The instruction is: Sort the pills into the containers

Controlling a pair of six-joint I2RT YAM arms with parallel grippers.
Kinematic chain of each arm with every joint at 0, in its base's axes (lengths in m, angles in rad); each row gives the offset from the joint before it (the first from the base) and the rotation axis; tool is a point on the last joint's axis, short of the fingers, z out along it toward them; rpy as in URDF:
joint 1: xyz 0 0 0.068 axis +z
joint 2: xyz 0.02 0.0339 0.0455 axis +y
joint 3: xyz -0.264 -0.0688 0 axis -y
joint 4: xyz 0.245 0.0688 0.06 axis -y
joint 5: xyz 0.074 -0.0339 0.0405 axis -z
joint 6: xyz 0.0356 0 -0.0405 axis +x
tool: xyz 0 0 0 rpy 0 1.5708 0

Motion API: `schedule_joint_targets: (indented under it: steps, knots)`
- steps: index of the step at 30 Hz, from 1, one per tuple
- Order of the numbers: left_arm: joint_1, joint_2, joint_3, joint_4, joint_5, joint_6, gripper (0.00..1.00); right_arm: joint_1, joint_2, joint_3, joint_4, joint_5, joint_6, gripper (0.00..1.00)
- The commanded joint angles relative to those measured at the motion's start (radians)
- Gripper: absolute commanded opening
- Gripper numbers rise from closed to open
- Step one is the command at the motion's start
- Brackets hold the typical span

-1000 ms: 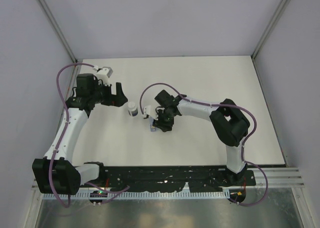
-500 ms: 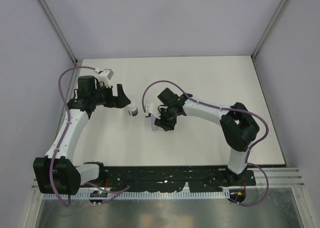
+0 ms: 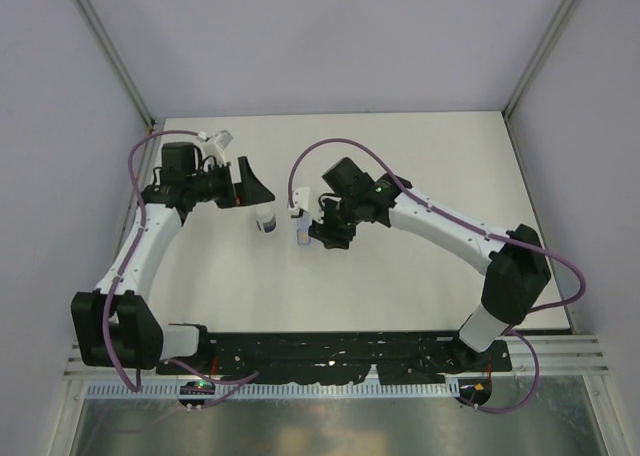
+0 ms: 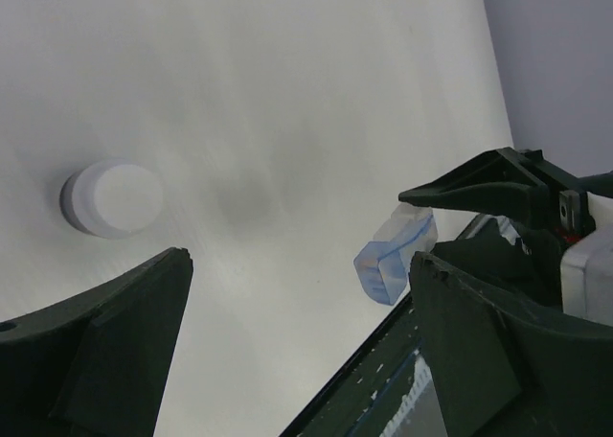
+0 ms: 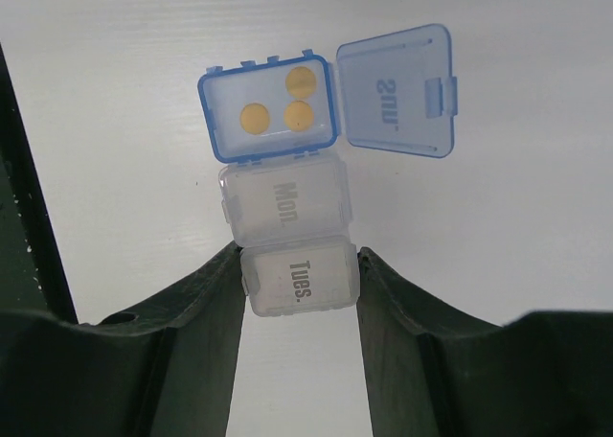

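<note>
Pill box (image 5: 284,202): a strip of small plastic day cells, near the bottle (image 4: 113,199) on the right arm's side. It is lifted clear of the counter (image 3: 420,176).
Open cell: the blue end cell, farthest from the grip, has its lid (image 5: 395,90) swung out and three loose yellow pills (image 5: 300,116) inside.
Right end effector (image 5: 299,264): clamped across the closed "Tues." cell.
Left end effector (image 4: 299,263): fingers wide apart, holding nothing, just beside the bottle on the left arm's side.
Handling: you should expect the box to be light, thin-walled, stiff and slick. Keep it level, or the pills probably spill.
Where to hold: the flat side walls of a closed cell, away from the hinged lid.
Bottle: upright, white cap on, likely light and apt to roll if tipped.
Surface: a plain white counter, smooth-looking.
Room: grey walls (image 3: 300,36) stand well apart from the bottle on three sides.
</note>
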Motion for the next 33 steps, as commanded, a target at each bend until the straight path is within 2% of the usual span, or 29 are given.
schedule_joint_targets:
  steps: [1, 9, 12, 19, 33]
  knots:
    - [-0.030, 0.069, 0.090, 0.005, 0.135, -0.157, 0.99, 0.032, -0.091, 0.071, -0.038, 0.018, 0.029, 0.07]
    - [-0.113, 0.165, 0.132, 0.001, 0.166, -0.236, 0.99, 0.047, -0.137, 0.112, -0.062, 0.040, 0.035, 0.07]
    - [-0.136, 0.178, 0.108, 0.048, 0.193, -0.272, 0.99, 0.047, -0.140, 0.115, -0.064, 0.052, 0.035, 0.06]
    - [-0.165, 0.172, 0.061, 0.116, 0.261, -0.300, 0.96, 0.047, -0.144, 0.106, -0.047, 0.076, 0.047, 0.06]
    - [-0.211, 0.110, -0.011, 0.194, 0.290, -0.309, 0.87, 0.046, -0.118, 0.124, -0.036, 0.125, 0.069, 0.06]
